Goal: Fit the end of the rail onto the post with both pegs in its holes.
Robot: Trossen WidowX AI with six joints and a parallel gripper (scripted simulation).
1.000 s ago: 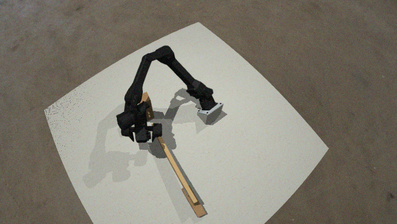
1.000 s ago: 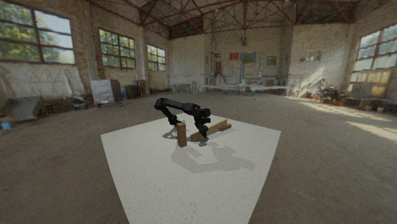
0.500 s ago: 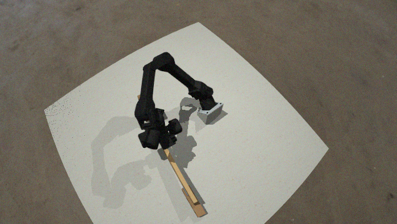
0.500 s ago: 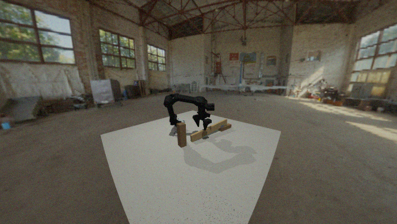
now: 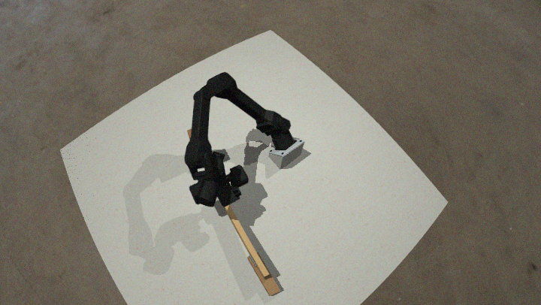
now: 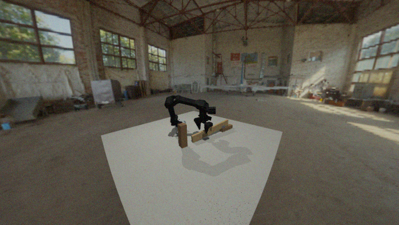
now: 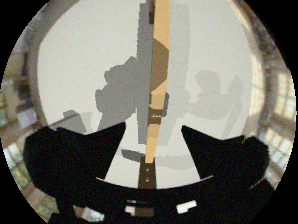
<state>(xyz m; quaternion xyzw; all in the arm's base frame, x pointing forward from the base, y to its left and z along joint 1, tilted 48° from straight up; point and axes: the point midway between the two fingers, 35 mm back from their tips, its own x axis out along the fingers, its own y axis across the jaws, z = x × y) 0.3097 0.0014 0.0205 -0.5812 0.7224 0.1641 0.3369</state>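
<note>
- I am looking at the rail (image 5: 246, 239) running from under the gripper toward 5 o'clock in the top view, far end sitting in the footboard bracket (image 5: 269, 284), near end down on the table.
- I am seeing the post (image 6: 182, 134) standing just off that low end.
- I am holding the gripper (image 6: 203, 124) above the rail, fingers wide apart, gripping nothing.
- I am planning to centre the jaws across the rail's width before closing.
</note>
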